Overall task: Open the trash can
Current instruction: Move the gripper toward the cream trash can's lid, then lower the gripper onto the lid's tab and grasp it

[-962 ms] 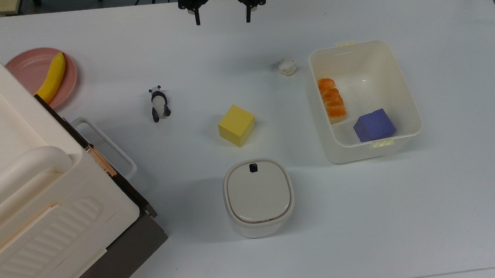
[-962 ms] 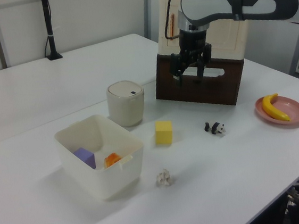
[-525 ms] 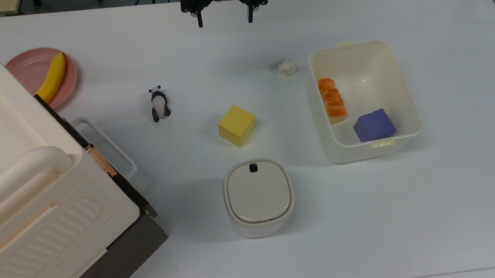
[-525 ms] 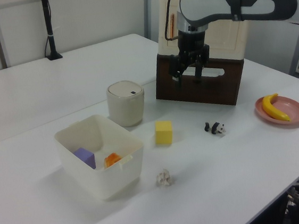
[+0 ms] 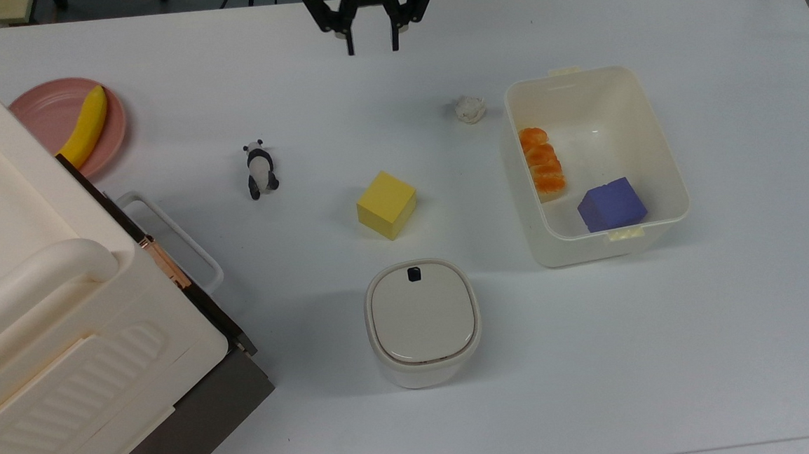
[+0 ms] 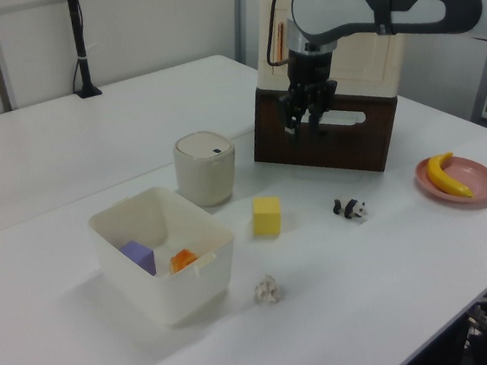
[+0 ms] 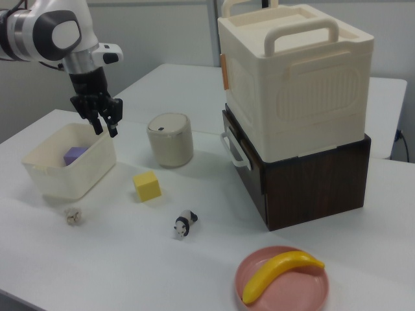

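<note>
The small cream-white plastic trash can [image 5: 422,322] has its flat beige lid [image 5: 422,317] down. The open white rectangular tub [image 5: 659,145] holds orange segments [image 5: 542,163] and a purple block [image 5: 611,204]. A yellow cube [image 5: 386,204] sits between the can and the gripper [image 5: 372,48], whose fingers stand slightly apart, holding nothing.

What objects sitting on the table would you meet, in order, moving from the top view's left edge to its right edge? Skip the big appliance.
Pink plate with the banana → panda figure → yellow block → trash can → crumpled paper → white tub holding orange segments and a purple block.

A robot lab. A robot arm [image 6: 381,2] works over a white table [image 5: 665,351]. Toy props lie about: a panda [image 5: 259,170], a yellow block [image 5: 386,204].
</note>
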`<action>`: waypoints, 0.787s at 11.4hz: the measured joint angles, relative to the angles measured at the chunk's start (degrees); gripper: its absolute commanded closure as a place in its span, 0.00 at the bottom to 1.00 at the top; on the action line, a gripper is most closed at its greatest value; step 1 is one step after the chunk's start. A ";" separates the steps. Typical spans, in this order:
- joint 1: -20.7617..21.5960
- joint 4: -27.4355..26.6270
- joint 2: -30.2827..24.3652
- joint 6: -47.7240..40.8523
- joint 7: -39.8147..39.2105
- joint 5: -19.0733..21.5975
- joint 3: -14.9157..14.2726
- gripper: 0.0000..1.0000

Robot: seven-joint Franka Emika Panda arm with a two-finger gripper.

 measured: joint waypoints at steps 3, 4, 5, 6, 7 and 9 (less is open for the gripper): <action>-0.02 -0.21 0.50 6.28 0.01 0.73 -0.03 1.00; -0.02 -0.27 1.40 9.54 0.01 0.73 -0.03 1.00; -0.02 -0.30 2.81 13.84 0.01 0.73 -0.04 1.00; -0.02 -0.22 4.87 19.21 0.01 0.73 -0.05 1.00; -0.04 0.32 7.33 23.31 0.01 0.73 -0.08 1.00; -0.29 4.53 13.64 27.18 0.01 0.73 -0.13 1.00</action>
